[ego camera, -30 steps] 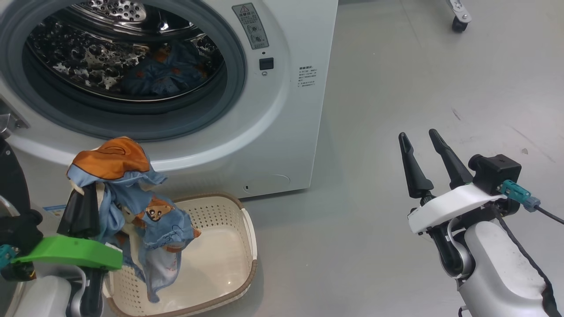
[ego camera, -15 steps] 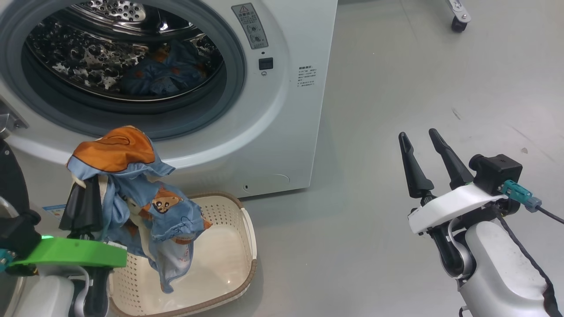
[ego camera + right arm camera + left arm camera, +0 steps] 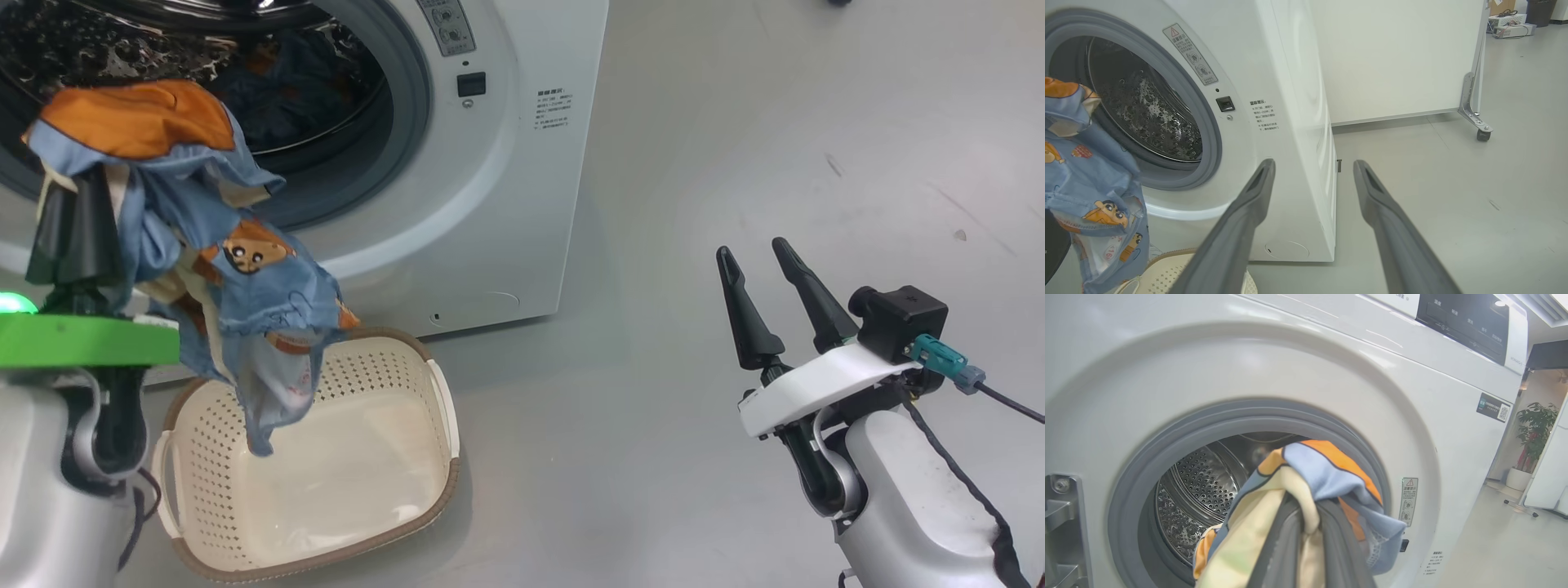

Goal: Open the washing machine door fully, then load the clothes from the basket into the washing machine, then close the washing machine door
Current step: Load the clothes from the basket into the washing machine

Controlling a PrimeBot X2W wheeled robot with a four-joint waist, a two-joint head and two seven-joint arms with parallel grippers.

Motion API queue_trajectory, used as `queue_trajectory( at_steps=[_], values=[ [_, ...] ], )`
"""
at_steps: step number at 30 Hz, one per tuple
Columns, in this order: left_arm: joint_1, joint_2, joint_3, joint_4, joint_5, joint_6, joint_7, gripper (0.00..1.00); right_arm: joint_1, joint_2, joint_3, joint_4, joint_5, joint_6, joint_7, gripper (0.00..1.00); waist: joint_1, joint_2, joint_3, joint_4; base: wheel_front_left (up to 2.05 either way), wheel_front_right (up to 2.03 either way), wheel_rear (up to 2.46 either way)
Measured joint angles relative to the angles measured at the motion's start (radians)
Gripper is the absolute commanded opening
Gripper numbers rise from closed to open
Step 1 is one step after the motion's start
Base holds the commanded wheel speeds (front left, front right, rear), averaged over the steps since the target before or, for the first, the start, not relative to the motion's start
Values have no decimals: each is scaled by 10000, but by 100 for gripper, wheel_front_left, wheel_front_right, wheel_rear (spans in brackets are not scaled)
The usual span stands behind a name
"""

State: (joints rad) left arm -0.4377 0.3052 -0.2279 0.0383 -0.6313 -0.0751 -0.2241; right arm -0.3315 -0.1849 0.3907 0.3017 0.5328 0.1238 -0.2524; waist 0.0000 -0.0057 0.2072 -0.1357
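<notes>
At 7 o'clock the basket [image 3: 384,367] sits on the floor. Above it, at 9, the left jaws are clamped on a hanging blue cartoon-print garment [image 3: 237,286]. At 4, the right jaws stand wide apart, holding nothing. At 11, the washing machine [image 3: 506,204] gapes open.

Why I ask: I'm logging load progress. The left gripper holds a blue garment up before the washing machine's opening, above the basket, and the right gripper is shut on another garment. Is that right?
No. The head view shows the right gripper open, holding nothing. The rest stands: the left gripper holds the blue garment before the washing machine, above the basket.
</notes>
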Motion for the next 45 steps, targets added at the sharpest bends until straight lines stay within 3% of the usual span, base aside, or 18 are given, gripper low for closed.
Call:
queue_trajectory(
  at_steps=[7,24,41,45],
  values=[
    [-1191,161,-17,136,21,0,428,0,-77,36,31,-128,0,0,0,100,0,1,564,-272,0,0,0],
    [-3668,865,167,2713,127,174,1944,0,-950,543,-4,-627,-27,0,0,100,1,0,2680,-1114,0,0,0],
    [-5826,1440,290,4581,690,174,2163,0,-1467,957,-31,-740,-67,0,0,100,1,1,4320,-2234,0,0,0],
    [-6404,1446,416,4654,775,163,1607,0,-1466,999,-136,-740,-142,0,0,100,2,0,4528,-2453,0,0,0]
  ],
)
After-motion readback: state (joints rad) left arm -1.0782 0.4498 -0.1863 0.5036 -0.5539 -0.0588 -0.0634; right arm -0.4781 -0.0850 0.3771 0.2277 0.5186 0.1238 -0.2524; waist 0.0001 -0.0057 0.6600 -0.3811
